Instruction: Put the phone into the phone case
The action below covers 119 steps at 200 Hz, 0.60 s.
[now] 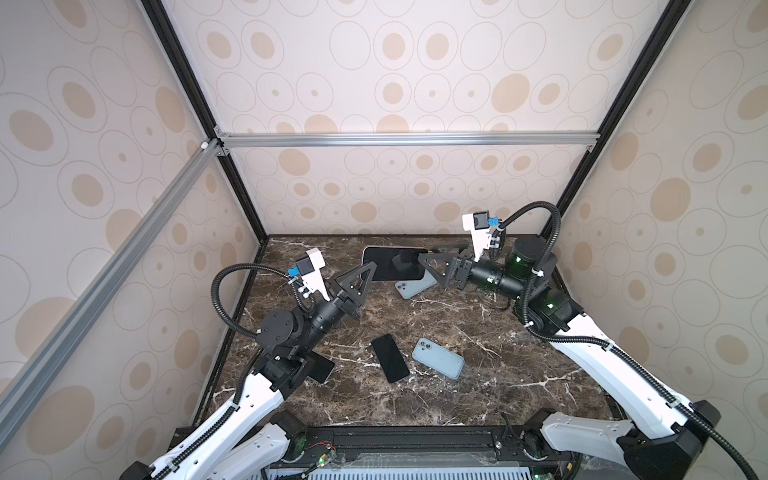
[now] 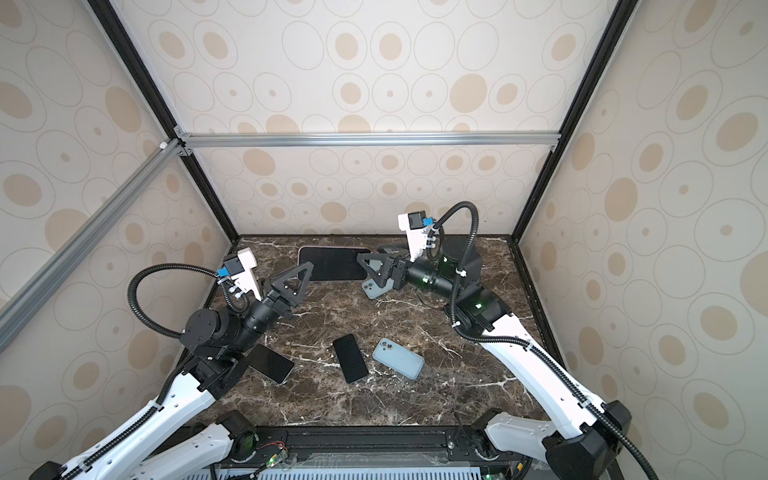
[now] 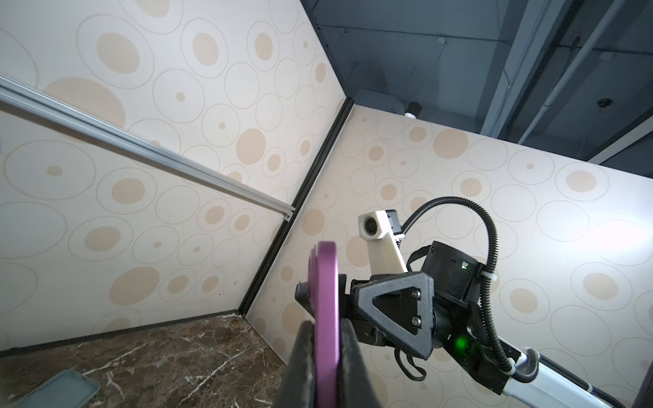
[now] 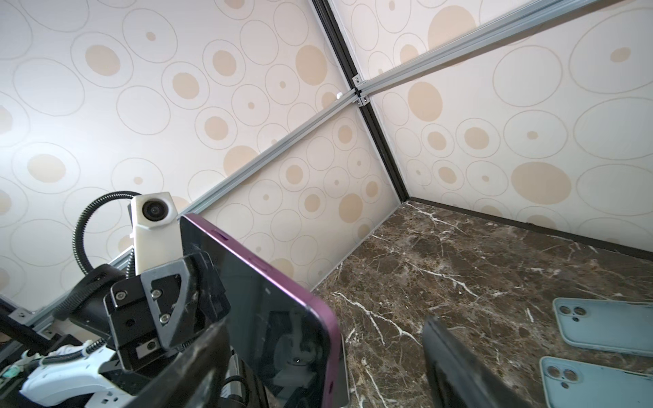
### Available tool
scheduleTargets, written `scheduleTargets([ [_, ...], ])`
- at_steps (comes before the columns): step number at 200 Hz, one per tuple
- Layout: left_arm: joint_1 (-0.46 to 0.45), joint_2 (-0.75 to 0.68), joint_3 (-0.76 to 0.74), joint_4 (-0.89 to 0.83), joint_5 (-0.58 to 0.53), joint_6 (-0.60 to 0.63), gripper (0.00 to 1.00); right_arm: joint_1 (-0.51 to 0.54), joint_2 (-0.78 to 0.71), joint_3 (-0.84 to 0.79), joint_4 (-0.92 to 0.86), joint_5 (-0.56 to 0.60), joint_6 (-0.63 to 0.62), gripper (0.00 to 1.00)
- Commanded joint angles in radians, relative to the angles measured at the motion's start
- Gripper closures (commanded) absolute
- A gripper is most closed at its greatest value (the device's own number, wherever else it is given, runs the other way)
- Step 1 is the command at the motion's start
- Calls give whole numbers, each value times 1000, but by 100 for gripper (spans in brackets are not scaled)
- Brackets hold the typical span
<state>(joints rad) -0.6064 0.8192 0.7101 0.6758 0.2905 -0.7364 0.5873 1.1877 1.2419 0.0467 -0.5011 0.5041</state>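
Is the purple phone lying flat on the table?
No, the left gripper clamps the purple phone on edge, above the table.

Purple phone [image 1: 386, 266] aloft, blue case [image 1: 438, 358] lying flat

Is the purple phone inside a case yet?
Out. The left gripper holds the phone bare in the air; both blue cases lie on the table.

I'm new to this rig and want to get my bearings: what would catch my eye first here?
A purple phone hangs in the air over the back of the marble table, the left gripper shut on one end and the right gripper open around the other. Below, a black phone and a blue case lie side by side mid-table, with a second blue case beneath the right gripper.
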Motion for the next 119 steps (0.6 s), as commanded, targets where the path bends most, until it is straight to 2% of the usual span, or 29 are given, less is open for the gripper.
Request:
scheduleTargets([
  [1,4,-9,-10,184,11,2,100,-1,11,40,47,-19,25,10],
  [41,4,22,-67,380,2,-31,100,-9,24,28,107,-38,-3,15],
  [82,4,51,-61,455,40,-75,100,-10,59,34,203,-208,29,21],
  [102,6,48,-58,466,36,-81,100,-10,76,46,232,-282,53,28],
  [119,5,44,-59,466,21,-81,100,-10,81,36,269,-300,71,44],
])
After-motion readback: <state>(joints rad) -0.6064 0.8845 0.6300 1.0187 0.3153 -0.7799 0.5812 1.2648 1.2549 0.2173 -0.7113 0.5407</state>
